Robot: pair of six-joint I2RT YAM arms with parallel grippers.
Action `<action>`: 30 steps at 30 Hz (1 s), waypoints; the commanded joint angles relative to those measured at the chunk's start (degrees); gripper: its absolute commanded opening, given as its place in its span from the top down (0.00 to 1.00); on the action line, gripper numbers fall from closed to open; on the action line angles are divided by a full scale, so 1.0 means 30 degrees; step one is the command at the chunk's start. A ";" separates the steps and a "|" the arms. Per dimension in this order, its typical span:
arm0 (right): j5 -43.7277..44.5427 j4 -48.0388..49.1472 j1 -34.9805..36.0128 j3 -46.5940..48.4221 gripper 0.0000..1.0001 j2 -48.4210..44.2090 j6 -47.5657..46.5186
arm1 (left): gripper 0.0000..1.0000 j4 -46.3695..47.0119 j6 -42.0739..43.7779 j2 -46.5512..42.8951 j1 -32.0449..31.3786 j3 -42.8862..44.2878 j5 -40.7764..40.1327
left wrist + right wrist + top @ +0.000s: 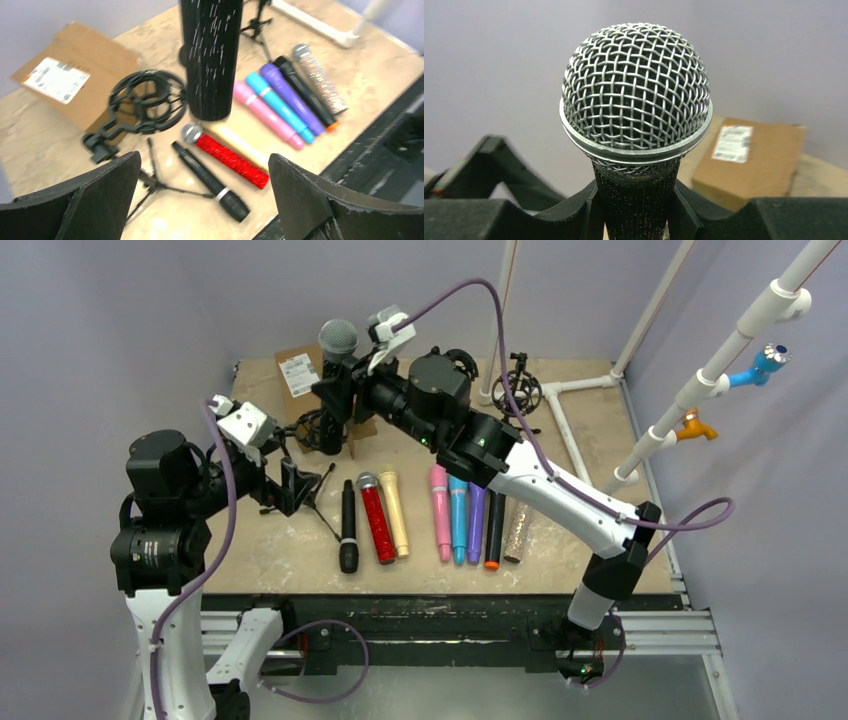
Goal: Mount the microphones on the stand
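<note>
The right jaws are closed partway on the body of a black microphone [636, 90] and hold it upright, mesh head up, over the back left of the table [290, 560]. The left jaws are spread wide and hold nothing. The ring stand [147, 97] just beside them is unoccupied. Eight microphones [440, 510] lie in a row near the front edge. By this evidence, no microphone is attached yet.
</note>
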 commanded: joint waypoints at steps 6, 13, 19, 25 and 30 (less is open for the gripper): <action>0.1969 0.4396 -0.2276 -0.0394 0.97 -0.0582 -0.0279 | 0.14 -0.1196 0.2390 0.1433 0.1330 -0.0561 -0.4849; 0.1280 0.5016 -0.2451 0.0139 0.97 0.0490 0.0412 | 0.37 0.0139 0.2582 0.2513 0.3079 -0.1659 -0.3746; 0.0449 0.5324 -0.2451 0.0324 0.98 0.1219 0.0813 | 0.40 0.1423 0.2272 0.2840 0.3110 -0.2578 -0.2492; 0.0537 0.5306 -0.2437 0.0110 0.99 0.1758 0.0996 | 0.42 0.2636 0.2320 0.3329 0.3111 -0.3330 -0.2764; 0.0500 0.5443 -0.2450 -0.0137 1.00 0.2070 0.1026 | 0.47 0.3204 0.2448 0.3469 0.3103 -0.4041 -0.3197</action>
